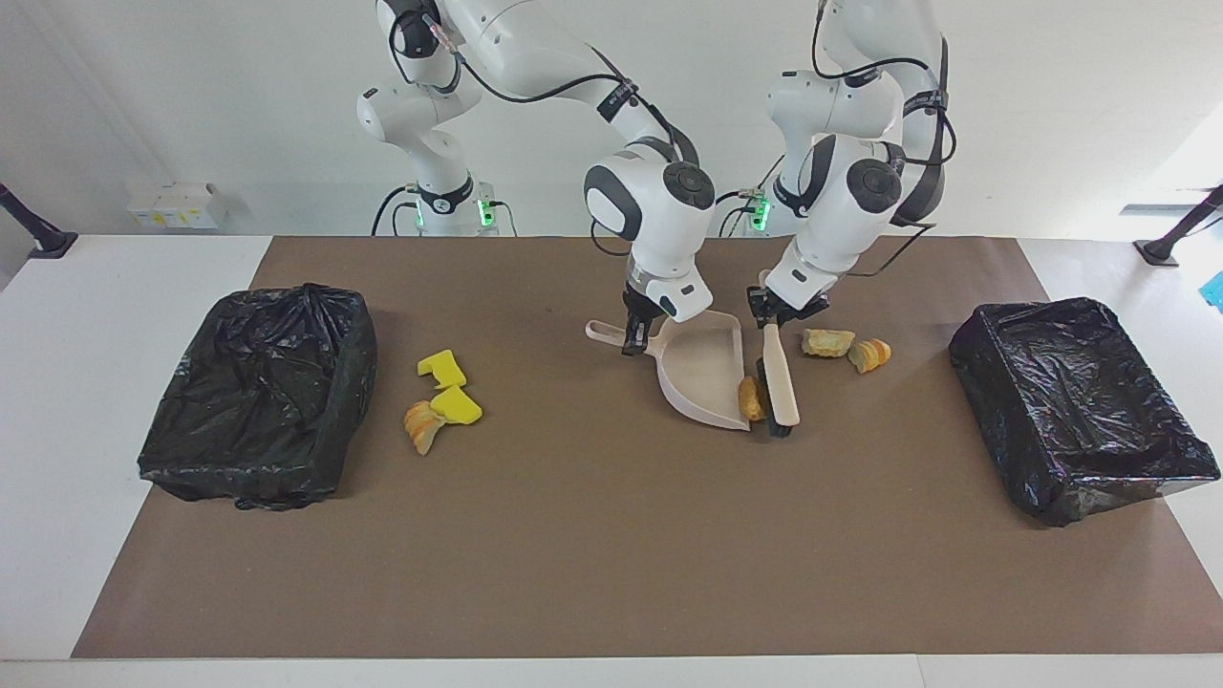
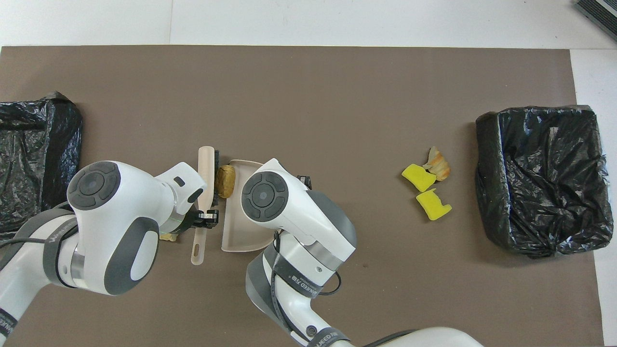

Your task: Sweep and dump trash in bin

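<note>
Bins (image 1: 258,397) (image 1: 1080,406) flank the mat. Left gripper (image 1: 776,313), closed on the brush (image 1: 779,382), presses a bread lump (image 1: 750,398) against the dustpan (image 1: 702,368), apparently at its lip; right gripper (image 1: 632,336) clamps the dustpan's handle. Other scraps (image 1: 441,397) (image 1: 846,349) lie apart.

Robotics lab, two bench-mounted arms (image 1: 535,57), brown mat (image 1: 592,535), bare white walls

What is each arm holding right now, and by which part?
Left tool grips the brush by its handle; right tool grips the dustpan by its handle.
</note>
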`<state>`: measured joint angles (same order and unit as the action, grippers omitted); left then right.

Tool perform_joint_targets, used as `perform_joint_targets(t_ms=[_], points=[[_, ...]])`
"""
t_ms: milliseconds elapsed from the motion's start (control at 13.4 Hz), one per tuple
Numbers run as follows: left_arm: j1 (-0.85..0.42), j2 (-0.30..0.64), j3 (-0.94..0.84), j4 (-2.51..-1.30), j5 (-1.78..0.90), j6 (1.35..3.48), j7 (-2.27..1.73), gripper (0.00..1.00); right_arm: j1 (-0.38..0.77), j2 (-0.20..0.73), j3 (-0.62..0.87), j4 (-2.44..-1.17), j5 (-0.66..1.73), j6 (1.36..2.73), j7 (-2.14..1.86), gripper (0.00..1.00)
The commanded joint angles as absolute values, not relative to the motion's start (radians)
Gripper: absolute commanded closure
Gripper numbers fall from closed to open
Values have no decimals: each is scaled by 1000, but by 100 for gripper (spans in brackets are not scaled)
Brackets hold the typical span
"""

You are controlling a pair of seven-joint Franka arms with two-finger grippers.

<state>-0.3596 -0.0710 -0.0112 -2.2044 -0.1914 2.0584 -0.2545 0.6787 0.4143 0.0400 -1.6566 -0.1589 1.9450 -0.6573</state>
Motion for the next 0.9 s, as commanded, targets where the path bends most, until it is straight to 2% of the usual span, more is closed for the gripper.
perform_joint_targets(t_ms=[0,374,524,673,823], points=[[-341,-139,18,-2141,-221,1898,-325,100,675,425,44,-1644,-173,1948,-635,100],[-342,-230,14,-2238,-148,1829,-821,100,677,425,44,-1646,-173,1950,-635,100],[-309,-311,14,-2339,-112,1796,-854,100,676,425,44,-1646,-172,1950,-635,100],[-243,-417,12,-2478,-92,1854,-830,100,678,425,44,-1646,-172,1950,-635,100],[-184,-452,12,-2551,-92,1919,-737,100,678,425,44,-1646,-173,1950,-635,100]])
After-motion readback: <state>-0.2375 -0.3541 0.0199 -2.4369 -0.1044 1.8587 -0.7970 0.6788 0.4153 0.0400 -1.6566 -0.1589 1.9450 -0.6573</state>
